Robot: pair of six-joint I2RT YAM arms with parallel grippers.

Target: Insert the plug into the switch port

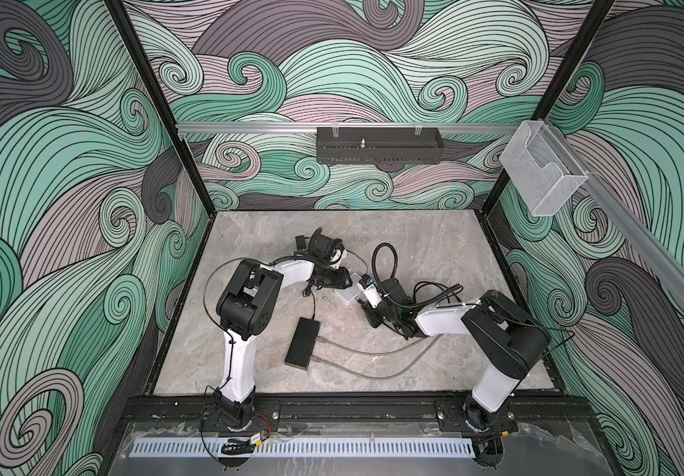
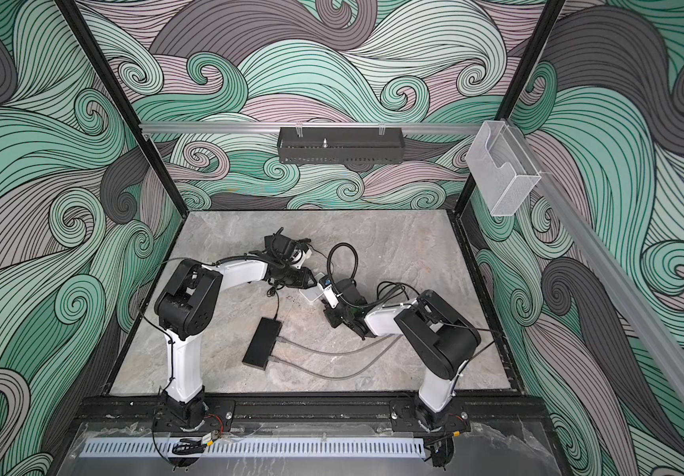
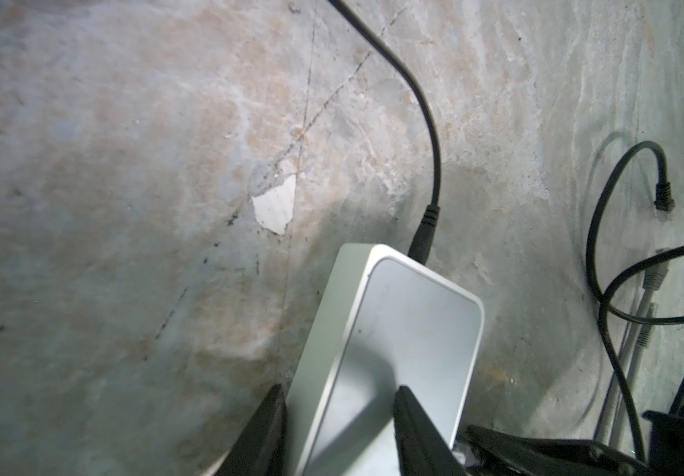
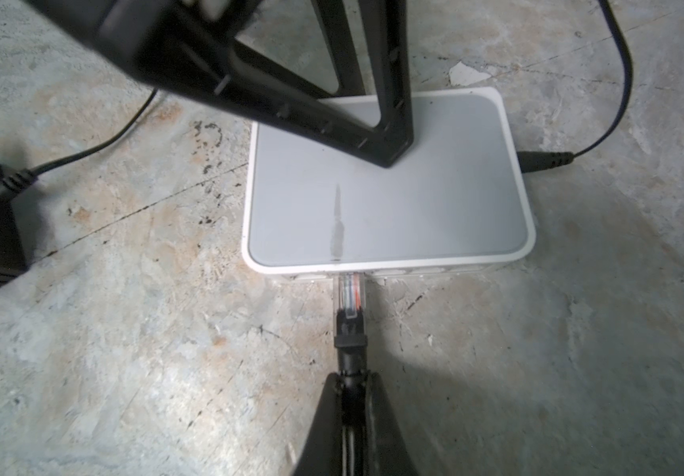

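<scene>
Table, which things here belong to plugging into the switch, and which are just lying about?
In the job: white switch, plug, black cable held by right gripper, left gripper on the switch.
Lying about: black box, grey cables, spare cable.

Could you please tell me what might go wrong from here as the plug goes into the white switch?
1. The right claw grips the black cable behind the plug, not the plug itself, so a push may bend or tilt it at the port.
2. The left claw straddles the edge of the switch but hasn't closed on it yet; the switch might slide or pivot.
</scene>
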